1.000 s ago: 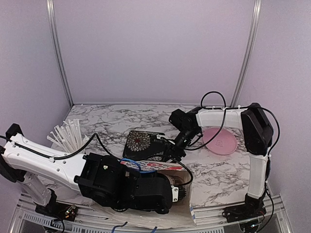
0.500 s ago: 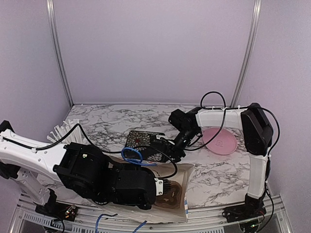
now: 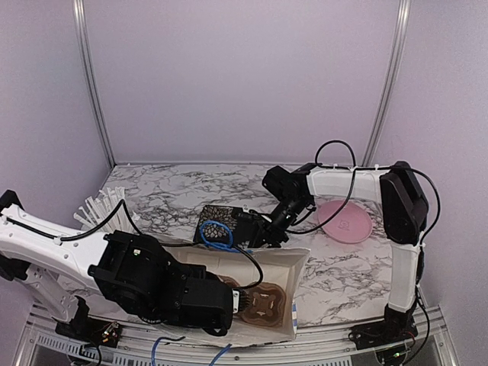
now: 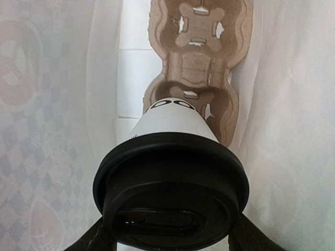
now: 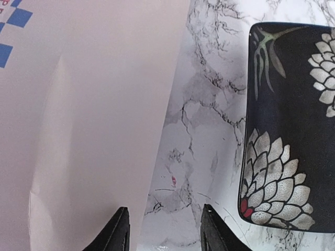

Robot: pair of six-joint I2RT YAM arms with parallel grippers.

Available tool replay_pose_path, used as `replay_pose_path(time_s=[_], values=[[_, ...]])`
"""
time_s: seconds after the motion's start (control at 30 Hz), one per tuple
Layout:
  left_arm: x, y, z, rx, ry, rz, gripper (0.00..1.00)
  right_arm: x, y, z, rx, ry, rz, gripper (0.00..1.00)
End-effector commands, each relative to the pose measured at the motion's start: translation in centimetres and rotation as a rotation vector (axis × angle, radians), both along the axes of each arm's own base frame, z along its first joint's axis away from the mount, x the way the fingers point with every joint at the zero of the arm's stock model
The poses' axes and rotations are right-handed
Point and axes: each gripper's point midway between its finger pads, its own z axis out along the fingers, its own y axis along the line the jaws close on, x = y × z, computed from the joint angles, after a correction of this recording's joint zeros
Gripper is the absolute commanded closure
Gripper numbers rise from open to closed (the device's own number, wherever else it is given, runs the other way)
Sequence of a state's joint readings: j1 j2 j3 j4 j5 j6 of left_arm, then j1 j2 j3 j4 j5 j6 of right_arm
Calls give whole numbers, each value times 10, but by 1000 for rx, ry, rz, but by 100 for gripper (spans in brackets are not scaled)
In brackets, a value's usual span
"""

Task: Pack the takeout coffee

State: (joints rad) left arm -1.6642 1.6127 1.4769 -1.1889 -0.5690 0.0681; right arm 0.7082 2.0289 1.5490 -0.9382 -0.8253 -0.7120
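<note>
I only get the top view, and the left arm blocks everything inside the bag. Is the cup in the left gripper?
Observer: Yes. The left wrist view shows the left gripper shut on the cup, lid towards the camera.
Operator: Where is it aimed?
Observer: Its base covers the near slot of the carrier; the far slot is empty.
Operator: And the other arm?
Observer: The right gripper is open at the edge of the bag, gripping nothing.

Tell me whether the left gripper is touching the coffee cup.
Touching. The left wrist view shows the left gripper with its fingers against both sides of the takeout coffee at its black lid, no gap showing.
</note>
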Motion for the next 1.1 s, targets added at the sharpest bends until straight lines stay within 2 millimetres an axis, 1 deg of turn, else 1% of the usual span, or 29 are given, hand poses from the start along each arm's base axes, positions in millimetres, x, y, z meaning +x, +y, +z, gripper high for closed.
replay_pose_path(time_s=[0.0,0.13,0.27,0.43,0.57,0.63,0.73,0.83,0.9,1.07], values=[[0,17,-3,54,-4,-6,73,-9,11,32,75,-23,53,56],[0,14,-2,36,-4,-8,73,-22,14,43,91,-45,93,56],[-1,16,-5,30,7,-5,73,-26,18,60,109,-81,102,55],[-6,18,-10,29,36,-19,73,-35,26,94,129,-183,122,54],[0,20,-12,35,-3,-47,73,-47,25,125,176,-257,166,53],[2,18,-13,37,-24,-57,73,-58,24,138,210,-267,200,52],[2,17,-14,38,-28,-74,73,-77,23,151,246,-248,266,52],[2,19,-17,47,-21,-85,72,-102,28,157,267,-229,345,52],[2,20,-19,54,-20,-88,72,-115,30,160,276,-223,384,52],[2,22,-25,64,-22,-94,72,-135,36,174,300,-217,433,52]])
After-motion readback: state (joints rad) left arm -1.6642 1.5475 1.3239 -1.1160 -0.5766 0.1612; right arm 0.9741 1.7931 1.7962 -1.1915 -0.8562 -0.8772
